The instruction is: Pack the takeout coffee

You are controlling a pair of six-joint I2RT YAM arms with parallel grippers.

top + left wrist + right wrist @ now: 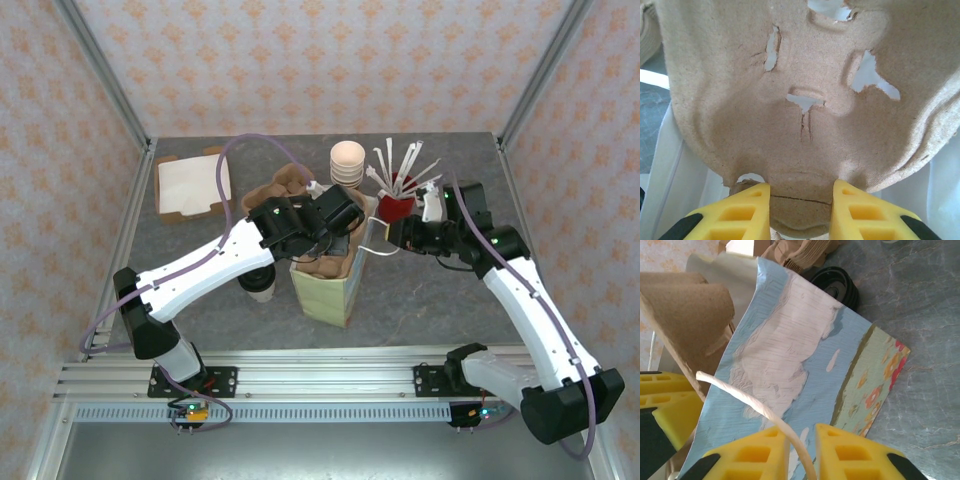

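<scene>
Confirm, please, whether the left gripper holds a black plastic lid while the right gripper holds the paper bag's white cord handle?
No: the left wrist view shows the left gripper holding a brown moulded-pulp cup carrier; the right gripper does hold the white cord handle.

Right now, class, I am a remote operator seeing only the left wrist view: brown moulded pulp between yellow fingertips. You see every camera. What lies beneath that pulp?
Observer: The pulp cup carrier hangs at the open mouth of an upright paper bag.
Operator: Is anything steadying the bag?
Observer: The right gripper pinches its white cord handle.
Operator: And the coffee?
Observer: The takeout coffee cup stands on the table left of the bag, partly under the left arm.
</scene>
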